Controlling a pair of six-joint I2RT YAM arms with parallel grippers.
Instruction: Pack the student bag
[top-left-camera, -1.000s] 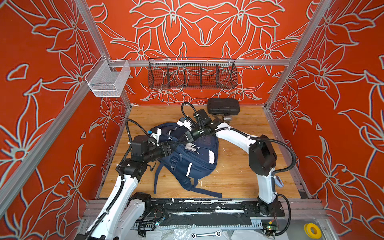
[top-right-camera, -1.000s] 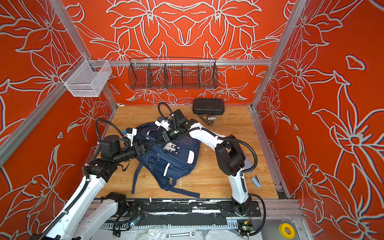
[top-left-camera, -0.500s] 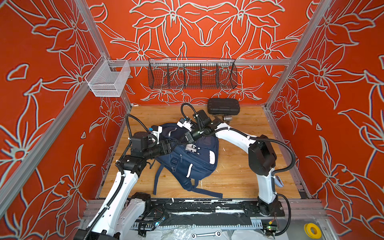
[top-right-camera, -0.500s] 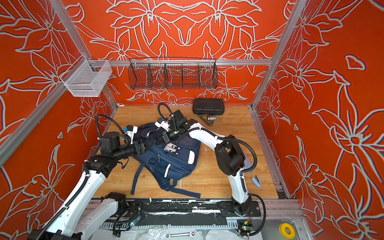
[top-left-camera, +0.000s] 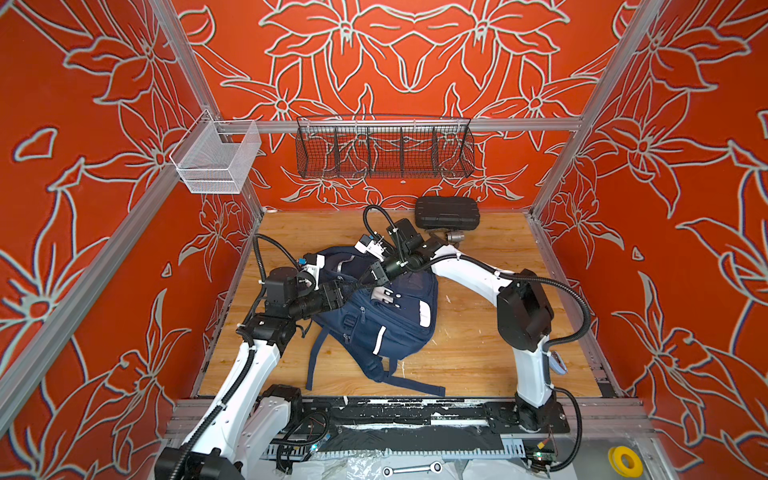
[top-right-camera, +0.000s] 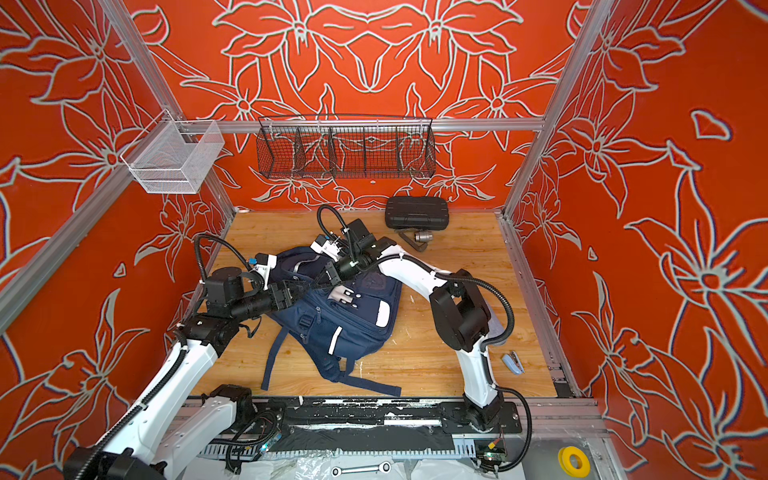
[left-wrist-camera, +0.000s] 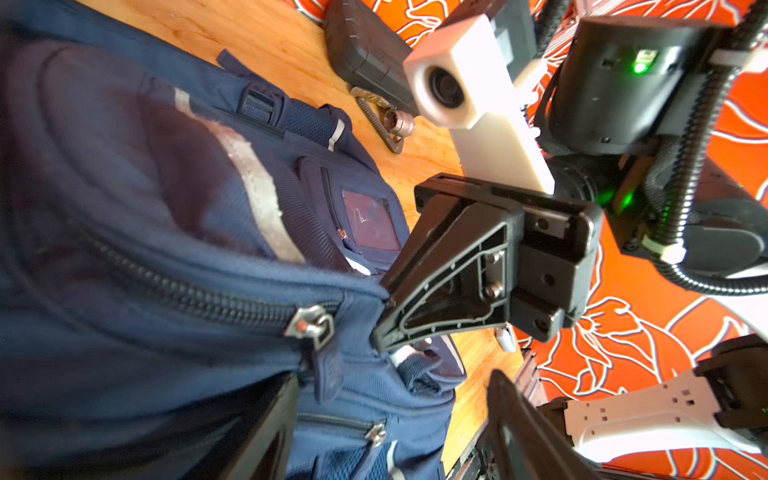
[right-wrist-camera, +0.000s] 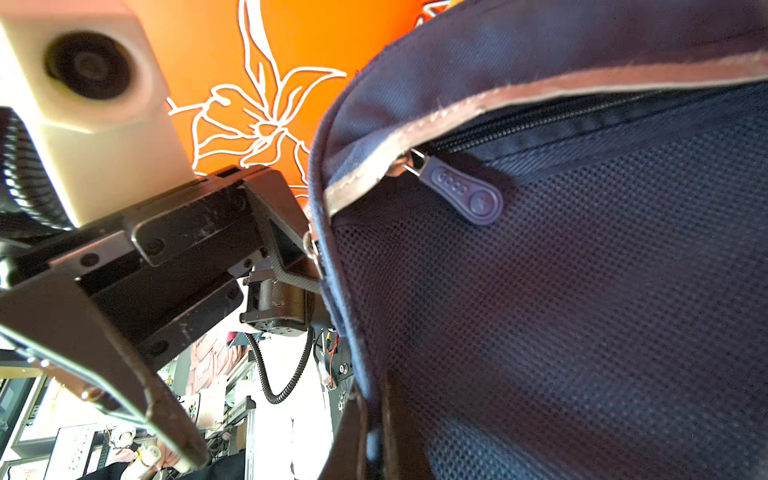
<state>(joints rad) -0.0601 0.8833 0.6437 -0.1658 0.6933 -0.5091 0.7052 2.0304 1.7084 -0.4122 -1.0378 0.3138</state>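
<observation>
The student bag (top-left-camera: 386, 320) (top-right-camera: 345, 324), a navy backpack with pale stripes, lies in the middle of the wooden floor. My right gripper (top-left-camera: 368, 279) (right-wrist-camera: 370, 440) is shut on the fabric edge of the bag's top opening and holds it up. In the right wrist view a dark inner mesh pocket with a zipper pull (right-wrist-camera: 461, 191) shows. My left gripper (top-left-camera: 352, 289) (left-wrist-camera: 388, 424) is open beside the right one. Its fingers (left-wrist-camera: 266, 428) straddle bag fabric just short of a metal zipper slider (left-wrist-camera: 309, 326).
A black hard case (top-left-camera: 446, 212) and a small metal piece (top-left-camera: 455, 237) lie at the back. A black wire basket (top-left-camera: 384, 147) and a white mesh basket (top-left-camera: 216, 160) hang on the walls. A blue stapler (top-right-camera: 513, 361) lies at the right near the right arm's base.
My left arm has shifted a little toward the back along the bag's top, and its jaws have widened. The right arm and the bag have stayed put.
</observation>
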